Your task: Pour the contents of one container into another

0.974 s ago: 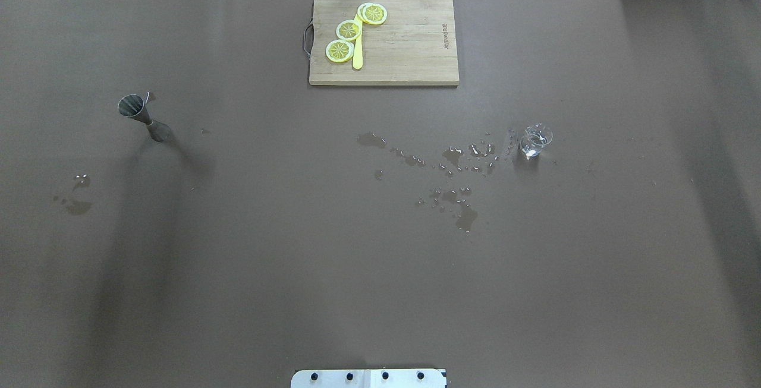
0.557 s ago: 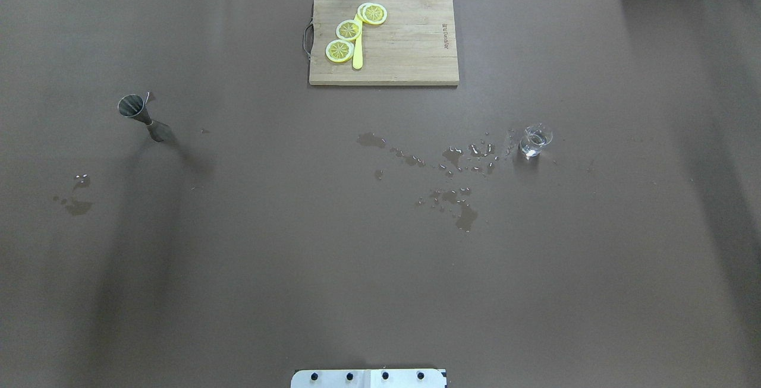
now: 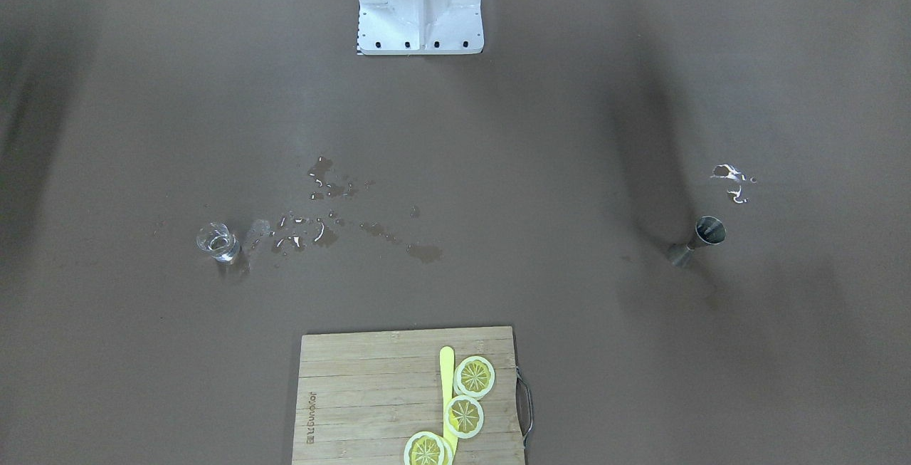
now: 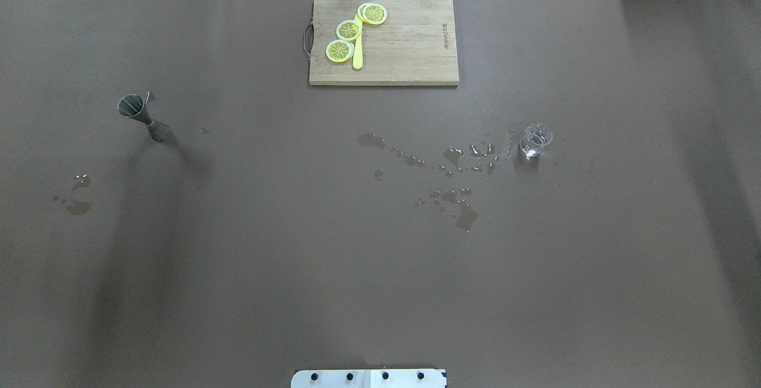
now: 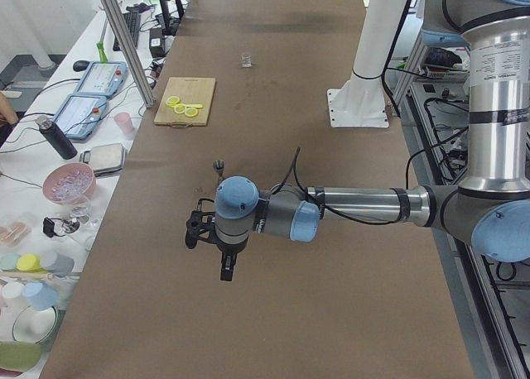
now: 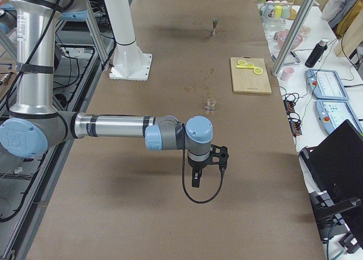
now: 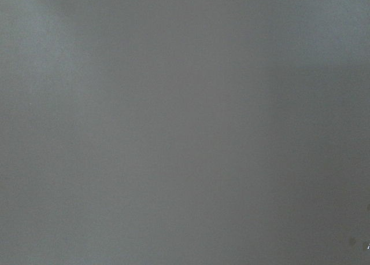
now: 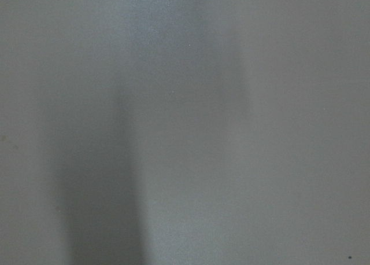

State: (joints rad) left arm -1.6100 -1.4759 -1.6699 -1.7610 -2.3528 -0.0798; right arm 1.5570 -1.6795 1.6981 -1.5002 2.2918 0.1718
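Glass cup (image 4: 535, 141): stands upright on the table (image 4: 297, 269) with a little clear liquid in it. It is beyond the right pincer (image 6: 196, 179), further along the table towards its middle, and apart from it.
Metal measuring cup (image 4: 144, 116): upright, hourglass-shaped, mouth up. It is just beyond the left pincer (image 5: 226, 271) along the table, near but not touching, and well apart from the right pincer.
Left pincer: hangs above bare table with its fingers pointing down. It shows only from the side, so I cannot tell whether it is spread or pressed together.
Right pincer: hangs above bare table with its fingers pointing down. It too shows only from the side, so its state cannot be told.
Spilled water (image 4: 458, 162): drops and small puddles trail from beside the glass cup, on the side away from the right pincer.
Small puddle (image 4: 77, 202): near the metal measuring cup, towards the table end where the left pincer hangs.
Cutting board (image 4: 410, 49): well apart from both pincers, bearing lemon slices (image 4: 348, 30) and a yellow strip (image 4: 357, 58).
Wrist cameras: only plain brown table surface.
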